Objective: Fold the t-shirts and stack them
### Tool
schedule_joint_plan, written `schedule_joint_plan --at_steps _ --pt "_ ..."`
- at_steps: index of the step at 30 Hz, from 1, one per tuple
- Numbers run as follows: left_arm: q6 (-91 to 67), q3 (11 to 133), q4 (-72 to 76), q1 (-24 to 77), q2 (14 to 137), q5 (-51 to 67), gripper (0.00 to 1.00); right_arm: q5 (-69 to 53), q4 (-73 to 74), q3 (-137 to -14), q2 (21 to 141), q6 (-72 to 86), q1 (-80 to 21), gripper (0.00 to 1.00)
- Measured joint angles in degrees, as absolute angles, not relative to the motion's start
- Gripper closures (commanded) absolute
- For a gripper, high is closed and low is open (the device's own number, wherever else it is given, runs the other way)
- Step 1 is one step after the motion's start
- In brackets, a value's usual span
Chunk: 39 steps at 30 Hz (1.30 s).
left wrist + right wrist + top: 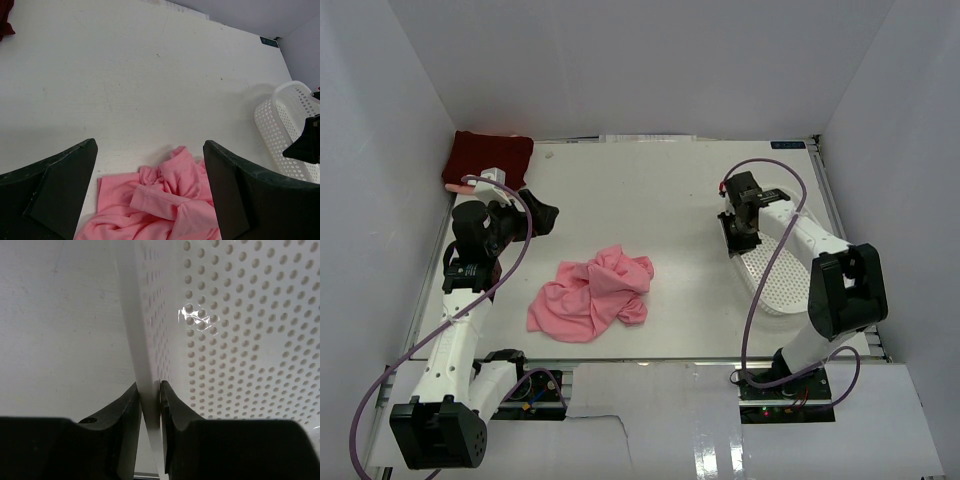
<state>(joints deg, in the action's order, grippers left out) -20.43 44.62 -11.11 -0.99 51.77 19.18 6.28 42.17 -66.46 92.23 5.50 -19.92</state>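
Note:
The salmon pink t-shirt lies crumpled in the middle of the table; it also shows in the left wrist view. The dark maroon t-shirt lies folded at the far left corner; a bit of it shows in the left wrist view. My left gripper is open and empty, raised to the far left of the pink shirt. My right gripper is shut on the rim of the white mesh basket; the rim sits between its jaws.
The basket stands at the right side of the table next to the right arm. White walls enclose the table on three sides. Cables loop along both arms.

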Motion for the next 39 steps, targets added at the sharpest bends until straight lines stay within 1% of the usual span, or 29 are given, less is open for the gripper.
schedule_joint_plan --at_steps 1,3,5,6,7,16,22,27,30,31,33,34,35,37,39 --pt "-20.4 44.6 -11.1 -1.0 51.8 19.2 0.02 6.3 42.3 -67.4 93.1 5.4 -19.5 0.82" --pt "-20.4 44.6 -11.1 -1.0 51.8 19.3 0.02 6.8 42.4 -70.0 95.1 4.8 -18.7 0.82" --pt "-20.4 44.6 -11.1 -1.0 51.8 19.4 0.02 7.5 43.0 -73.8 98.1 4.8 -17.7 0.86" --pt "-20.4 44.6 -11.1 -1.0 51.9 19.4 0.02 8.0 43.5 -76.1 100.0 4.6 -17.2 0.92" --pt "-20.4 44.6 -11.1 -1.0 52.0 19.4 0.02 8.7 43.6 -78.8 102.2 4.3 -16.7 0.92" --pt "-20.4 44.6 -10.8 -1.0 52.7 19.7 0.02 13.0 44.1 -104.6 122.2 -2.0 -13.7 0.92" --pt "-20.4 44.6 -10.7 -1.0 54.0 19.9 0.02 15.2 43.1 -116.5 130.9 -5.8 -11.4 0.92" --pt "-20.4 44.6 -10.7 -1.0 55.1 19.9 0.02 14.9 42.0 -124.7 136.1 -6.6 -6.6 0.92" --pt "-20.4 44.6 -10.7 -1.0 55.7 20.0 0.02 14.7 40.9 -128.3 138.5 -6.0 -3.3 0.83" --pt "-20.4 44.6 -10.7 -1.0 56.0 20.0 0.02 14.6 40.3 -128.8 138.9 -5.6 -2.3 0.66" --pt "-20.4 44.6 -10.7 -1.0 56.6 20.2 0.02 13.4 39.4 -128.8 139.0 -4.2 -0.4 0.58" --pt "-20.4 44.6 -10.7 -1.0 56.9 20.3 0.02 12.3 39.1 -128.7 139.0 -3.4 0.4 0.50" --pt "-20.4 44.6 -10.7 -1.0 57.0 20.4 0.02 11.7 38.3 -128.0 138.8 -3.0 0.9 0.46" --pt "-20.4 44.6 -10.7 -1.0 57.0 20.4 0.02 10.9 36.6 -125.9 138.0 -2.0 1.3 0.31" --pt "-20.4 44.6 -10.7 -1.0 56.9 20.4 0.02 10.4 34.8 -123.3 136.9 -1.8 1.5 0.30"
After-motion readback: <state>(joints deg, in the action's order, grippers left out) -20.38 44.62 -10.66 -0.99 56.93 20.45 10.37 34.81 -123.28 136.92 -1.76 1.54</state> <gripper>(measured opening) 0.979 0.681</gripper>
